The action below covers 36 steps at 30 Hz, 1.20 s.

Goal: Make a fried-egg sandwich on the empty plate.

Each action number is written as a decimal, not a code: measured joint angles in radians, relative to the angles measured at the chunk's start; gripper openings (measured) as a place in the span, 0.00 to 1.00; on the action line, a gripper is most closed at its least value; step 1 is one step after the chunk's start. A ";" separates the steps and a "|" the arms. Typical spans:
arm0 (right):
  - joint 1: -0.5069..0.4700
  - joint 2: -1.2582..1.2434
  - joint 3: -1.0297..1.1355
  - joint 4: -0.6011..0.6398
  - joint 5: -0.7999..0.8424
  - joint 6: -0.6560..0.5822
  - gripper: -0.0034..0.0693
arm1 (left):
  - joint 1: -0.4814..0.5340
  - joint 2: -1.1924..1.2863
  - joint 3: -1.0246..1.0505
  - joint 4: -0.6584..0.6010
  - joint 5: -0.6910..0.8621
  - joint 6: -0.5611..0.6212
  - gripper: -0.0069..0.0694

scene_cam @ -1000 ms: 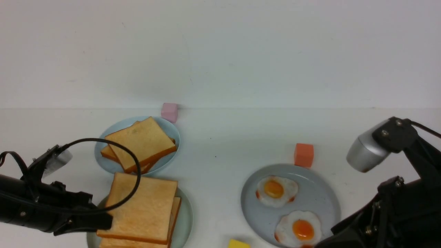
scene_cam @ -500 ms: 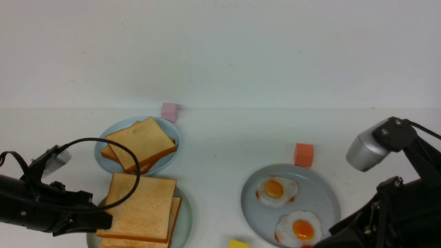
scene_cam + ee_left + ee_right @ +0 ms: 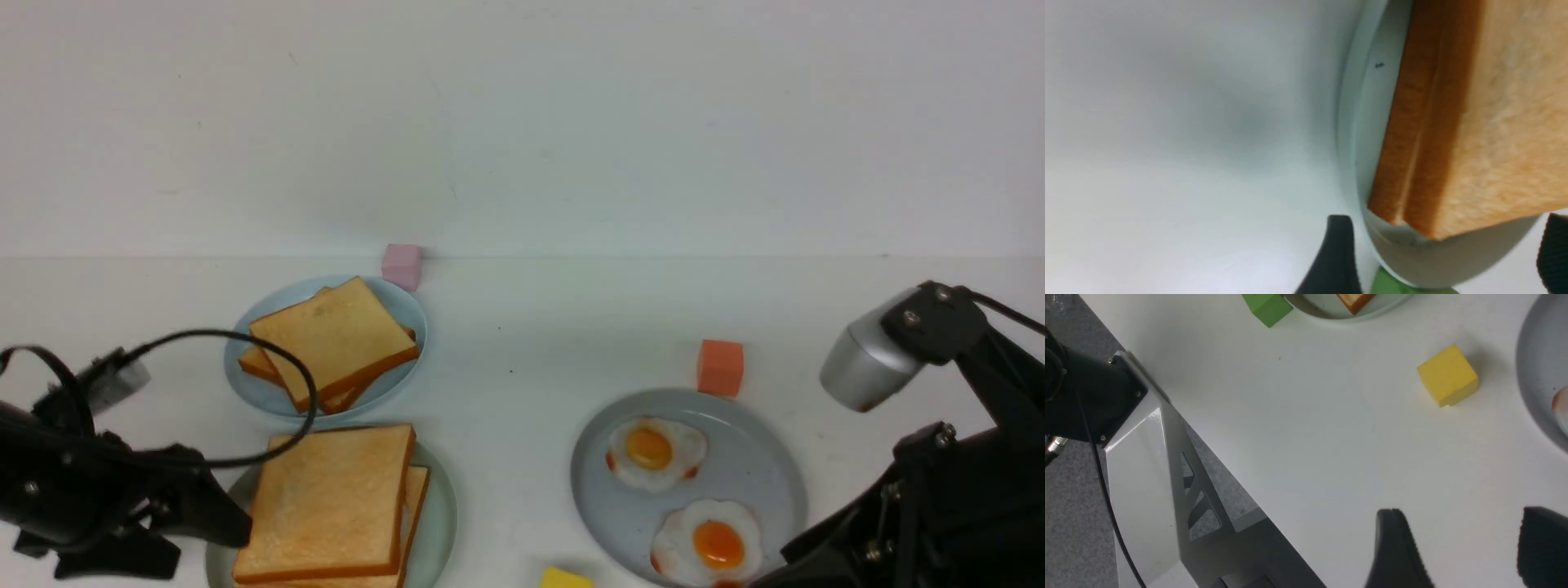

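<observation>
Left jaws and right jaws apart, empty; sandwich filling hidden; mint plate cropped below.

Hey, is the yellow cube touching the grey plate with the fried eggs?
Apart. The right wrist view shows bare white table between the yellow cube and the grey plate's rim.

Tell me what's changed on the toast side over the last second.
The left gripper let go of the top toast slice and pulled back toward the robot, jaws open. The slice dropped flat onto the lower slice on the mint-green plate. The right arm, the grey plate and its fried eggs stayed put.
</observation>
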 joint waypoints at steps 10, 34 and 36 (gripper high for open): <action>0.000 0.000 0.000 -0.025 -0.040 0.047 0.09 | -0.007 -0.346 -0.087 -0.005 0.224 -0.118 0.67; 0.000 -0.660 0.454 -0.180 -0.492 0.008 0.04 | -0.508 -1.127 -0.027 0.266 0.204 -0.550 0.07; 0.000 -0.772 0.497 -0.180 -0.527 0.007 0.04 | -0.508 -1.224 0.034 0.265 0.205 -0.610 0.07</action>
